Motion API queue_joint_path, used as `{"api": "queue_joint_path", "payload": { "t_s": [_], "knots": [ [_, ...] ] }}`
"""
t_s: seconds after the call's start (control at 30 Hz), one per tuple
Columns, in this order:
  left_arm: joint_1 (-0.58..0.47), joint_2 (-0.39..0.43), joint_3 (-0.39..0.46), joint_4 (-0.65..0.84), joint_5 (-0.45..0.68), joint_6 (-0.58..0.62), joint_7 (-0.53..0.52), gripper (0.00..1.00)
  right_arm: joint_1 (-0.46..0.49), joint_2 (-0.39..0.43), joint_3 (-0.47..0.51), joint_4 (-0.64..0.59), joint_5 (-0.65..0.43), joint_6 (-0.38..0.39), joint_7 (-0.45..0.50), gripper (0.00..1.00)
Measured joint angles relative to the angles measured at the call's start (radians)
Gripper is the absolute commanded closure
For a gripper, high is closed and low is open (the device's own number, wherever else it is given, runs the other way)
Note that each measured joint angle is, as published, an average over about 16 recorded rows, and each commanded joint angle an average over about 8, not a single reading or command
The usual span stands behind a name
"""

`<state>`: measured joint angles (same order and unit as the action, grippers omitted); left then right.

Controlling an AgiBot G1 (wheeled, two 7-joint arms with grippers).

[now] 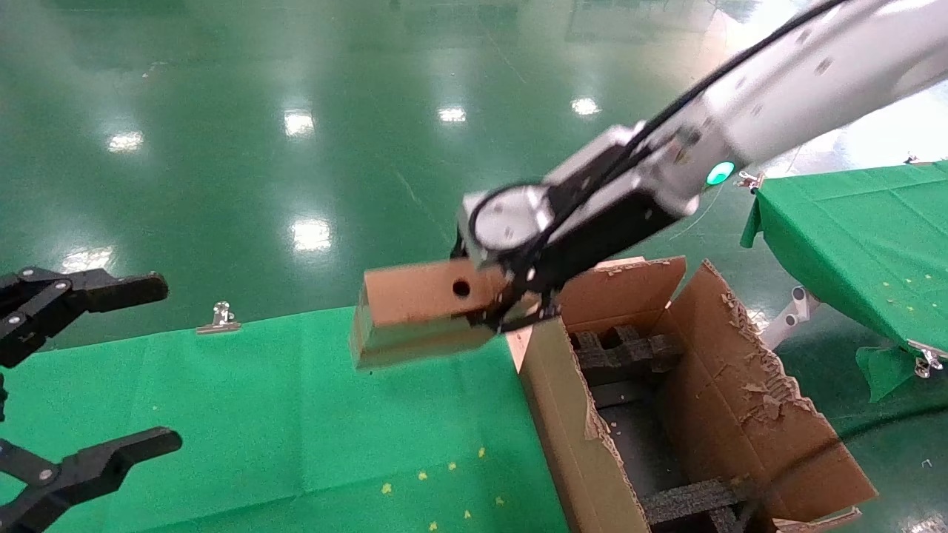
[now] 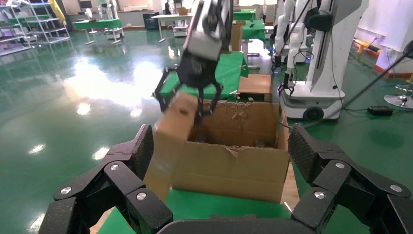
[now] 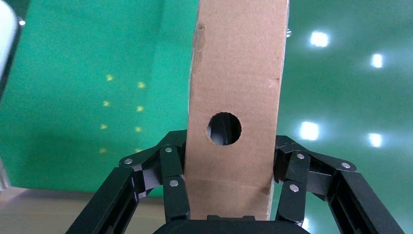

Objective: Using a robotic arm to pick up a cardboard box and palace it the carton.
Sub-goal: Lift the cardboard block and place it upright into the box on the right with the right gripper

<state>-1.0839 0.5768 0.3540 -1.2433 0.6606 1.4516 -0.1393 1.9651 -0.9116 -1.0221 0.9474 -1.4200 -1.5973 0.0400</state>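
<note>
Black foam inserts [image 1: 629, 352] inside the carton [image 1: 570, 422]; cardboard box [image 1: 415, 307] outside, airborne.

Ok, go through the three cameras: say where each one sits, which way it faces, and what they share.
Head view: high up, facing down onto the green-clothed table; both arms visible.
Left wrist view: behind the open left gripper, facing the large torn brown carton.
Right wrist view: behind the right gripper, shut on the small brown cardboard box.
Shared: all show the box.
</note>
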Motion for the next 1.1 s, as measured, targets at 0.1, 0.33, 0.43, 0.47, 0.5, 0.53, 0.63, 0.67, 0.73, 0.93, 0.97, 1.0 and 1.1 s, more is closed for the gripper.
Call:
{"api": "queue_joint_path", "payload": {
  "t_s": [0.1, 0.33, 0.43, 0.47, 0.5, 0.53, 0.63, 0.67, 0.73, 0.93, 0.97, 1.0, 1.1],
  "knots": [
    [0.000, 0.000, 0.000, 0.000, 0.000, 0.000, 0.000, 0.00, 0.057, 0.005, -0.054, -0.034, 0.051, -0.001, -0.026, 1.00],
    [0.000, 0.000, 0.000, 0.000, 0.000, 0.000, 0.000, 0.00, 0.156, 0.024, -0.189, -0.103, 0.149, -0.001, -0.077, 1.00],
    [0.000, 0.000, 0.000, 0.000, 0.000, 0.000, 0.000, 0.00, 0.192, 0.039, -0.250, -0.131, 0.178, -0.002, -0.097, 1.00],
    [0.000, 0.000, 0.000, 0.000, 0.000, 0.000, 0.000, 0.00, 0.204, 0.046, -0.270, -0.141, 0.186, -0.002, -0.104, 1.00],
    [0.000, 0.000, 0.000, 0.000, 0.000, 0.000, 0.000, 0.00, 0.217, 0.054, -0.290, -0.150, 0.194, -0.002, -0.110, 1.00],
    [0.000, 0.000, 0.000, 0.000, 0.000, 0.000, 0.000, 0.00, 0.230, 0.062, -0.310, -0.159, 0.201, -0.002, -0.116, 1.00],
    [0.000, 0.000, 0.000, 0.000, 0.000, 0.000, 0.000, 0.00, 0.274, 0.095, -0.371, -0.184, 0.218, -0.003, -0.130, 1.00],
    [0.000, 0.000, 0.000, 0.000, 0.000, 0.000, 0.000, 0.00, 0.289, 0.107, -0.392, -0.191, 0.222, -0.003, -0.134, 1.00],
    [0.000, 0.000, 0.000, 0.000, 0.000, 0.000, 0.000, 0.00, 0.321, 0.134, -0.433, -0.203, 0.230, -0.003, -0.140, 1.00],
    [0.000, 0.000, 0.000, 0.000, 0.000, 0.000, 0.000, 0.00, 0.414, 0.216, -0.565, -0.229, 0.237, -0.004, -0.150, 1.00],
    [0.000, 0.000, 0.000, 0.000, 0.000, 0.000, 0.000, 0.00, 0.429, 0.229, -0.587, -0.233, 0.237, -0.004, -0.151, 1.00],
    [0.000, 0.000, 0.000, 0.000, 0.000, 0.000, 0.000, 0.00, 0.442, 0.242, -0.609, -0.237, 0.236, -0.003, -0.152, 1.00],
    [0.000, 0.000, 0.000, 0.000, 0.000, 0.000, 0.000, 0.00, 0.478, 0.279, -0.675, -0.252, 0.231, -0.002, -0.158, 1.00]
  ]
}}
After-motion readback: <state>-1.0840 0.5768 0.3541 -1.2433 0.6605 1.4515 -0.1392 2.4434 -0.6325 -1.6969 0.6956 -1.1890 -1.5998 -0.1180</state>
